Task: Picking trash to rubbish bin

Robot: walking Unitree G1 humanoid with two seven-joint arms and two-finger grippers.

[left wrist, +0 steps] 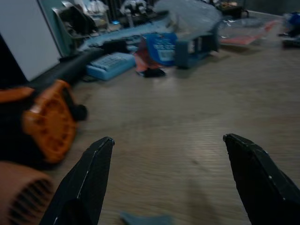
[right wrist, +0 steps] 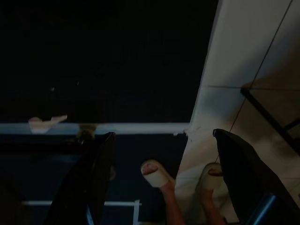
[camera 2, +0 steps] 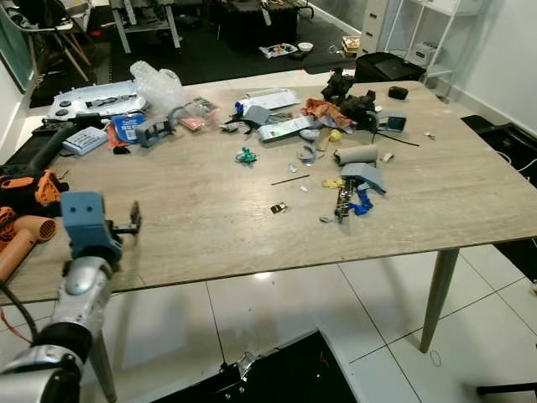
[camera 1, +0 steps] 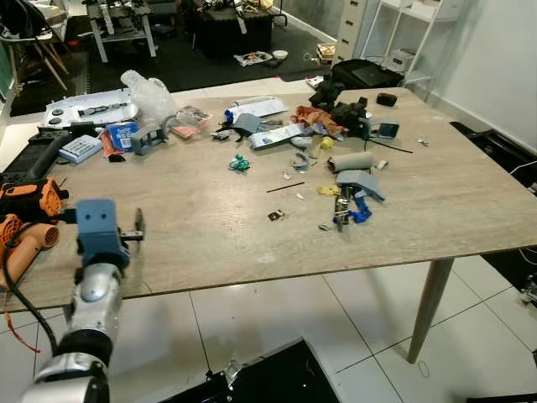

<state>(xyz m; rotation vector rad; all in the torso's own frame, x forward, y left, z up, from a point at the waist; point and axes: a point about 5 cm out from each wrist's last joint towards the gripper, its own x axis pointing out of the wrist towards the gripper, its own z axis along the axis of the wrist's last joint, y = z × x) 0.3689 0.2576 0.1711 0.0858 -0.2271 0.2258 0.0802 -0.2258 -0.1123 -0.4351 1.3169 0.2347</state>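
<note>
step: reaching for trash | left pincer (camera 1: pixel 134 228) wide open, empty, over tabletop (camera 1: pixel 210 243) edge beside orange blower (camera 1: pixel 29 206) | trash scraps (camera 1: pixel 340 201) well apart, across tabletop | next: reach farther toward scraps | right pincer (right wrist: pixel 159 173) open, idle

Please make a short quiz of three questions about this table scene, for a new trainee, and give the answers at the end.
1. True or false: the left gripper is open above the table.
2. Which thing lies closest to the left gripper: (a) the cardboard tube, (b) the orange tool, (c) the black bag?
3. Fill in: the small green thing lies on the ____.

Key
1. True; its two fingers are spread apart, with nothing between them.
2. (b), at the table's left edge.
3. Table, near its middle.

The right gripper hangs open over the floor.
</note>
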